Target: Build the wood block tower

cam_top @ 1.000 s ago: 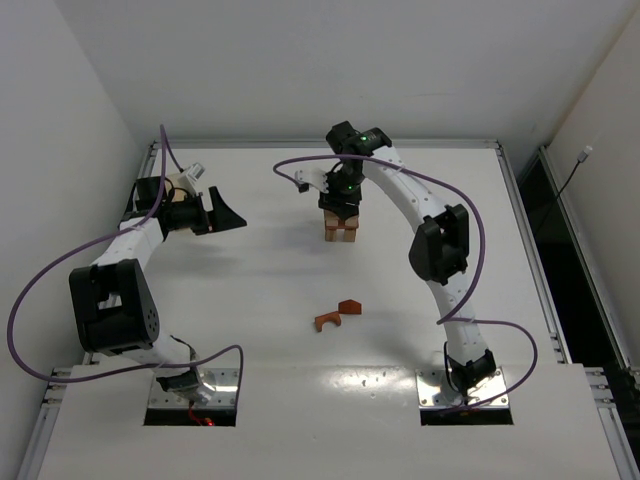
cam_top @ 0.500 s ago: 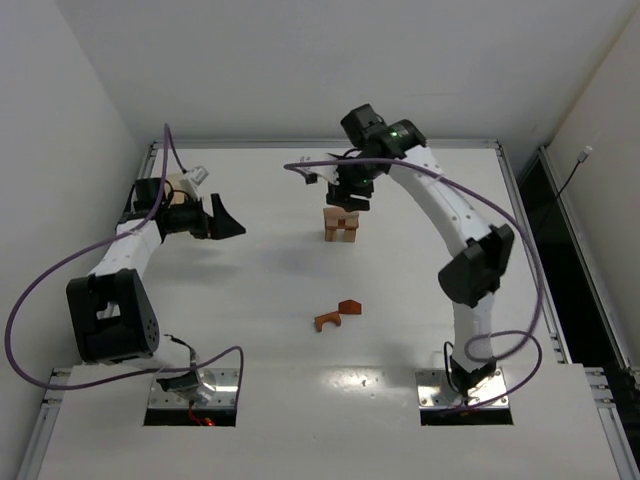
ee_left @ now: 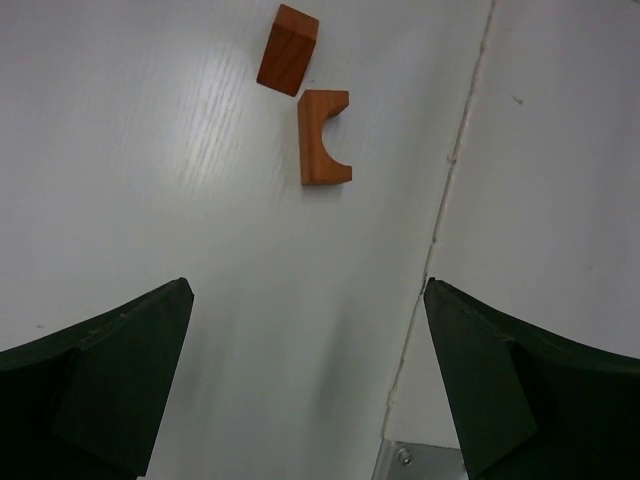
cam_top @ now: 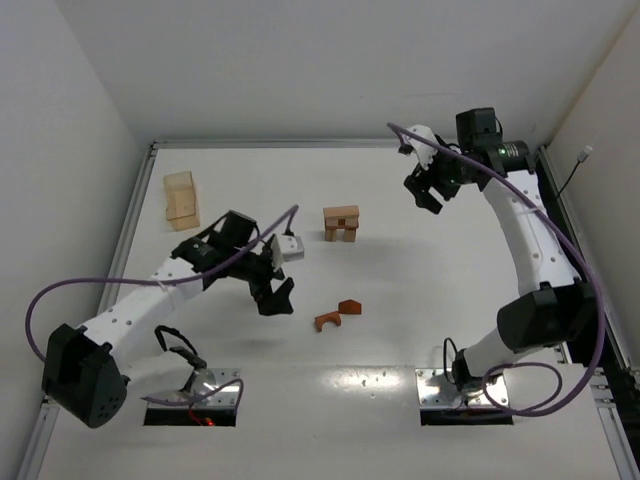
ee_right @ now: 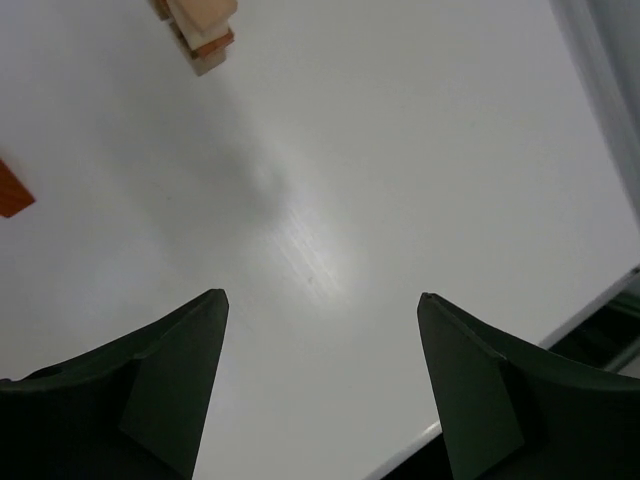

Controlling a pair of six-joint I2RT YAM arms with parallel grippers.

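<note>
The wood block tower is a short stack of pale and reddish blocks at the table's middle back; its corner shows in the right wrist view. A reddish-brown arch and wedge lie loose in front of it, all but touching at their corners, and also show in the left wrist view, arch and wedge. My left gripper is open and empty, left of the arch; in its own view the jaws stand wide. My right gripper is open and empty, right of the tower.
A larger pale wooden box stands at the back left. A seam in the table top runs past the arch. The table's right edge lies close under the right gripper. The white walls close in the table on three sides.
My right gripper rose off the tower top and swung away to the back right. My left arm swung from the wooden box at the back left to the middle, near the arch and wedge.
</note>
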